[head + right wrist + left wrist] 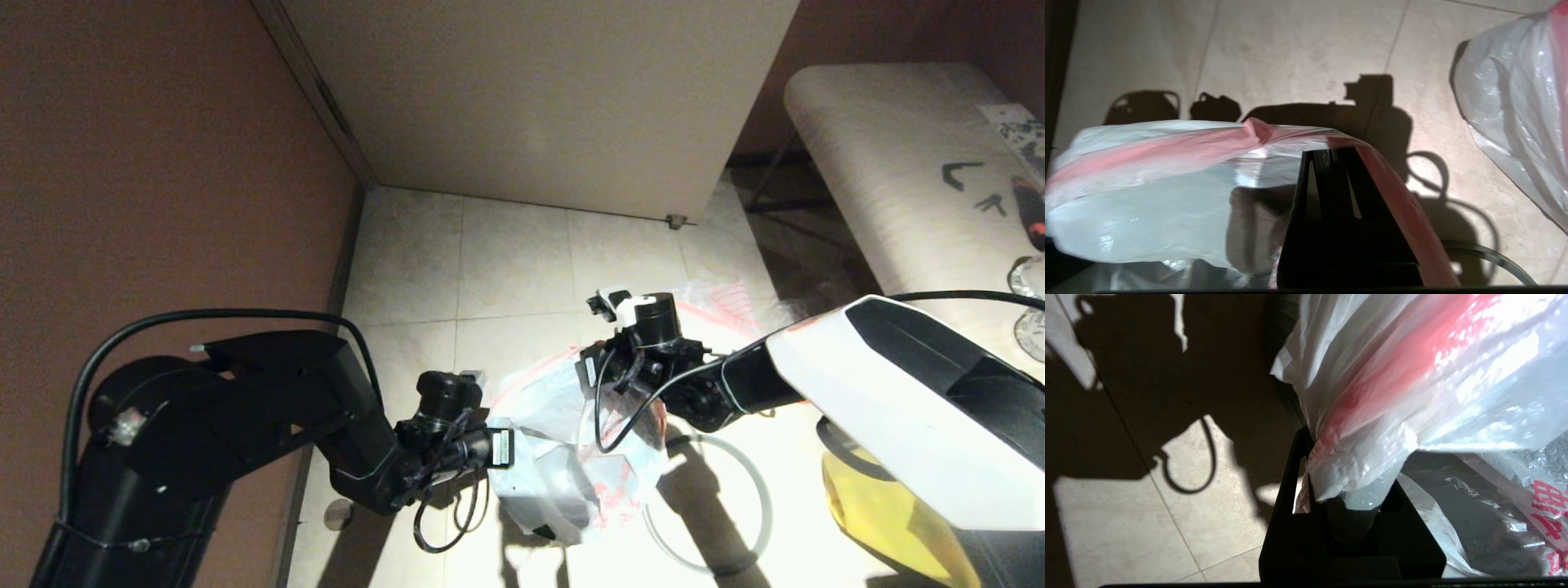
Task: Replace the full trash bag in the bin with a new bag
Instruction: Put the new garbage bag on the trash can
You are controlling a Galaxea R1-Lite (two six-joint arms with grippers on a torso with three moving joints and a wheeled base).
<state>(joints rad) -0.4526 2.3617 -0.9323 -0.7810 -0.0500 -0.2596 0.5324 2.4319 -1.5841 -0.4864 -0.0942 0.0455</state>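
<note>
The new bag (563,445), thin white film with a red edge strip, hangs stretched between both grippers above the bin (549,532), whose dark shape shows through the film. My left gripper (516,447) is shut on a bunched fold of the bag's edge (1355,465). On the bag's far side, my right gripper (594,377) is shut, and the red strip (1392,192) is caught at its fingertips (1327,157). The bin's grey hoop (766,490) lies loose on the floor to the right. The full trash bag (731,306) sits on the floor beyond the right wrist.
A yellow bag (890,506) sits at the lower right under my right arm. A pale table (882,163) stands at the right and a light panel (539,98) at the back. The brown wall (163,163) runs along the left. Tiled floor lies open behind the bin.
</note>
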